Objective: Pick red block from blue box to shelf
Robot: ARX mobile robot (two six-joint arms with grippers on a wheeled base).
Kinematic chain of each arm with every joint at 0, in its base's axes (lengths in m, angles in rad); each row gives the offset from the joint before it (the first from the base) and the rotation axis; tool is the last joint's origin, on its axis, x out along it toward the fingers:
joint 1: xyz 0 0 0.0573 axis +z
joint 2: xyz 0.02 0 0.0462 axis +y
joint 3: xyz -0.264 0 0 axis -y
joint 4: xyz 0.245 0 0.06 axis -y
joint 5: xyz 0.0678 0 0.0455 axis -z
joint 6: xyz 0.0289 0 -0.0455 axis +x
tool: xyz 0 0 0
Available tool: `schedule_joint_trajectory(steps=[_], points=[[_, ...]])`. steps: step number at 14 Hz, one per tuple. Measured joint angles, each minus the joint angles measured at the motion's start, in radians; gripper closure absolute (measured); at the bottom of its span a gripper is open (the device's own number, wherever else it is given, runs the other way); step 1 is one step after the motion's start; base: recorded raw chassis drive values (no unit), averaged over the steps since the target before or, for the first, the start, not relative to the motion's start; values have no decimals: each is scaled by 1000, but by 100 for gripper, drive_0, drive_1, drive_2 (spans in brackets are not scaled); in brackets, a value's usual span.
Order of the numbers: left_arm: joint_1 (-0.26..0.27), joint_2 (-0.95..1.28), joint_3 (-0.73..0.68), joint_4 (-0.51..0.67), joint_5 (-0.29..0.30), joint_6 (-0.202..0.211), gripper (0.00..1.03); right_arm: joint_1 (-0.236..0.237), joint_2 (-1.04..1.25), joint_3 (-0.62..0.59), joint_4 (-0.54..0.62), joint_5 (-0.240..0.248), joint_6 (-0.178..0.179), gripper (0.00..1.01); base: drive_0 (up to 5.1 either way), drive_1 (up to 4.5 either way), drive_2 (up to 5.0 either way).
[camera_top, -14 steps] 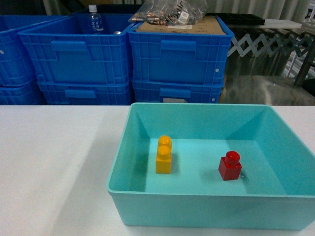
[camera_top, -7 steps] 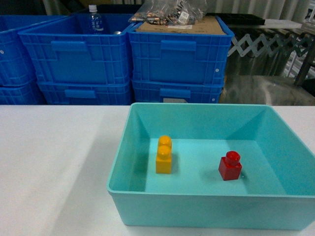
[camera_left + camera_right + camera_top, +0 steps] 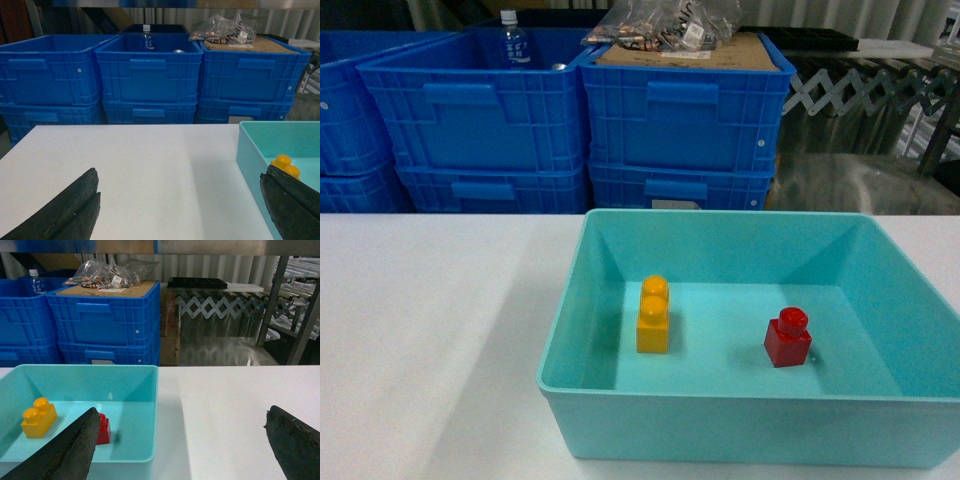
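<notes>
Sitting upright in the blue box (image 3: 620, 420), right of the yellow brick (image 3: 653, 315): red block (image 3: 787, 337). Hanging wide open, empty: right end effector (image 3: 185, 450). Descending vertically, straddling the stud, avoiding the near wall.

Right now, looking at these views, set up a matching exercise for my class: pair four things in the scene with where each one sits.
Things:
1. red block
2. yellow brick
3. water bottle
4. blue box

Places:
A. inside a dark blue crate
B. on the white table
C. right part of the tub floor
D. left part of the tub floor

Pairs: 1-C, 2-D, 3-A, 4-B
</notes>
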Motion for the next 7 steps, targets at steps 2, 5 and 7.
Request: schedule_joint_trajectory(steps=[2, 5, 7], points=[[0, 0, 0, 0, 0, 0, 5, 0, 0, 0, 0, 0, 0, 3, 0, 0, 0], [0, 0, 0, 0, 0, 0, 5, 0, 0, 0, 0, 0, 0, 3, 0, 0, 0], [0, 0, 0, 0, 0, 0, 5, 0, 0, 0, 0, 0, 0, 3, 0, 0, 0]])
